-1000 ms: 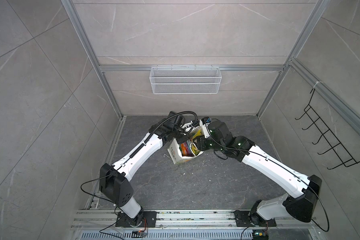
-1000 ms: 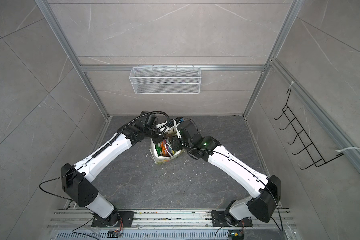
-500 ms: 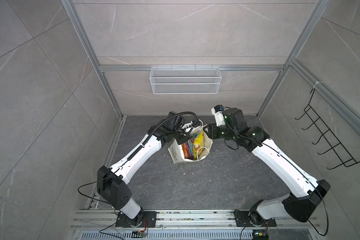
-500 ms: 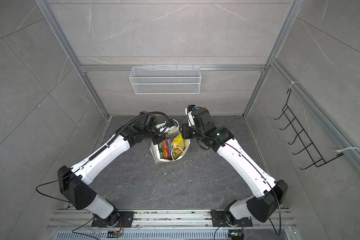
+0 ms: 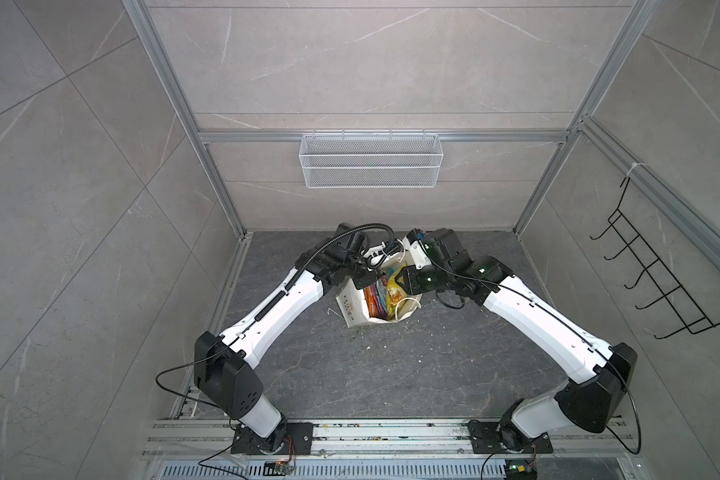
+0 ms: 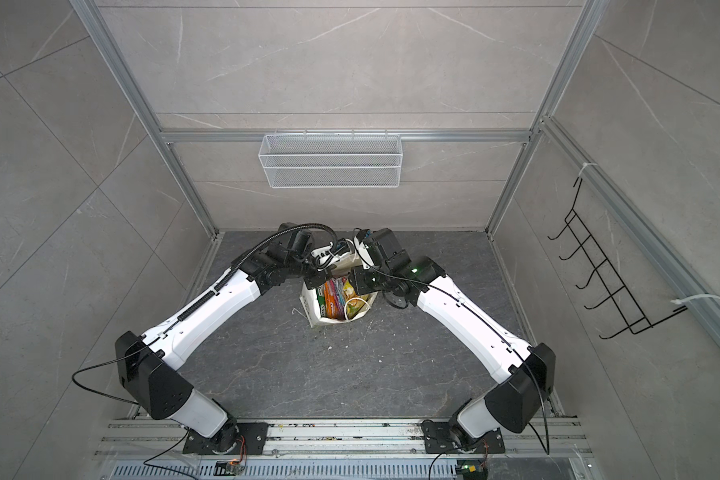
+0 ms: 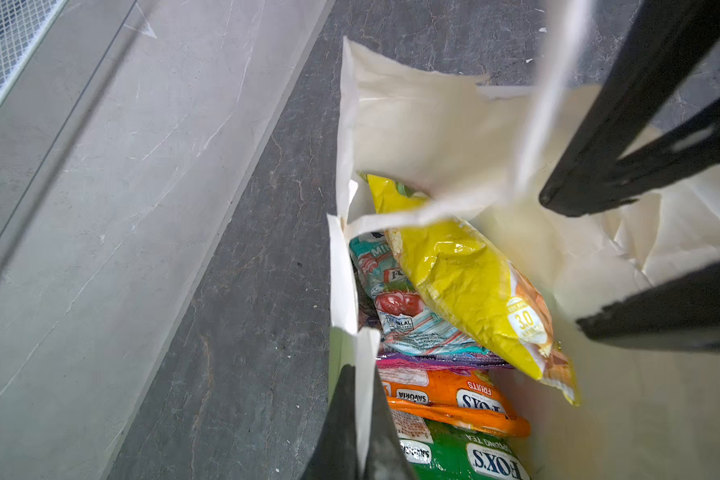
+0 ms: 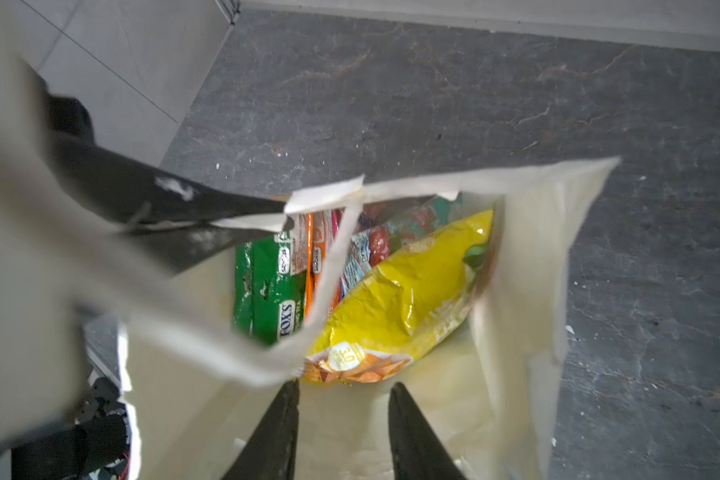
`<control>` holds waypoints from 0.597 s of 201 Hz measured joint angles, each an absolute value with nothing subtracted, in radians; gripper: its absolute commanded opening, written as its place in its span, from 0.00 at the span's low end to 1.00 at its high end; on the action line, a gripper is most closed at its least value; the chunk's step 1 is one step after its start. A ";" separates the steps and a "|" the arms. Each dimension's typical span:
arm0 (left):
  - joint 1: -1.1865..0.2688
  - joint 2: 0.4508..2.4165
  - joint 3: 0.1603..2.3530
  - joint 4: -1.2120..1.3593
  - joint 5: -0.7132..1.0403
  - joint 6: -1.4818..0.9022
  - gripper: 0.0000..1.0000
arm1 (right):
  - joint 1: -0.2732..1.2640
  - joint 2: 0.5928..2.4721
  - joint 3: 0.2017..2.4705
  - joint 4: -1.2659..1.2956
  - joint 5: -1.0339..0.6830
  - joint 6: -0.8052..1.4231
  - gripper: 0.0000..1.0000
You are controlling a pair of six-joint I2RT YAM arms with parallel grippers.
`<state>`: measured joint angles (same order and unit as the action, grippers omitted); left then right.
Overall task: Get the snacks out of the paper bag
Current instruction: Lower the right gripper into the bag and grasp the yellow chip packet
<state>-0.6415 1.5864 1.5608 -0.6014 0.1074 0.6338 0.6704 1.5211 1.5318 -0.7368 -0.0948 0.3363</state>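
Note:
The paper bag stands open on the dark floor, with the snacks upright inside. My left gripper is shut on the bag's rim and holds that wall. A yellow chip bag lies on top, beside green, orange, purple and teal packets. My right gripper is open inside the bag's mouth, its tips just short of the chip bag's lower end, holding nothing.
A white wire-mesh basket hangs on the back wall. A black hook rack is on the right wall. White paper crumbs dot the floor around the bag. Both forearms lean over the bag from either side.
The right gripper lifted up and back out of the bag half a second ago, and has now come back down into its mouth. The left gripper kept its hold on the rim.

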 measured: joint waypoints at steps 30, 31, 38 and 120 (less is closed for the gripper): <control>-0.642 1.586 1.561 -0.601 0.108 0.634 0.00 | 0.682 1.527 1.490 -0.699 -0.094 0.368 0.57; -0.642 1.586 1.561 -0.601 0.107 0.634 0.00 | 0.683 1.527 1.487 -0.697 -0.094 0.373 0.57; -0.642 1.586 1.561 -0.601 0.108 0.634 0.00 | 0.689 1.528 1.476 -0.688 -0.094 0.379 0.59; -0.642 1.586 1.561 -0.601 0.111 0.634 0.00 | 0.749 1.575 1.417 -0.624 0.047 0.442 0.50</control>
<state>-0.6418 1.5864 1.5608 -0.6010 0.1108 0.6342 0.7490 1.5745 1.4166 -0.6235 0.0467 0.4423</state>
